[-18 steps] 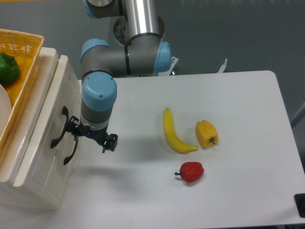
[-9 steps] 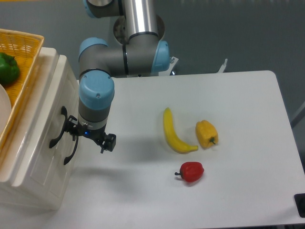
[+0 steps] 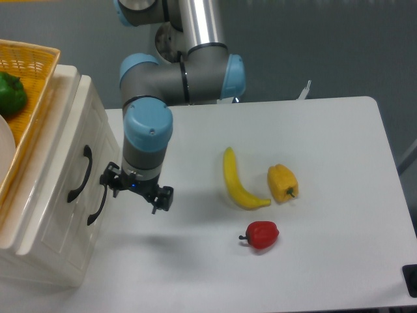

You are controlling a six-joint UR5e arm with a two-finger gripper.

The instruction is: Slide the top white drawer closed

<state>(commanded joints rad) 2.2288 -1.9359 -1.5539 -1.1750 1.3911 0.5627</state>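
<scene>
Camera view from above shows the glossy cream-white top drawer point(image 3: 75, 163) with its curved black handle, pushed in flush with the white plastic cabinet point(image 3: 45, 215) at the table's left edge. The black two-finger pincer point(image 3: 137, 191) hangs just to the right of the drawer, not touching it. Its fingers are spread apart and hold nothing. On top of the cabinet sits a woven yellow basket point(image 3: 29, 62) with a green pepper point(image 3: 11, 92) inside. Half a second ago the pincer was against the handle; now it has moved away to the right.
</scene>
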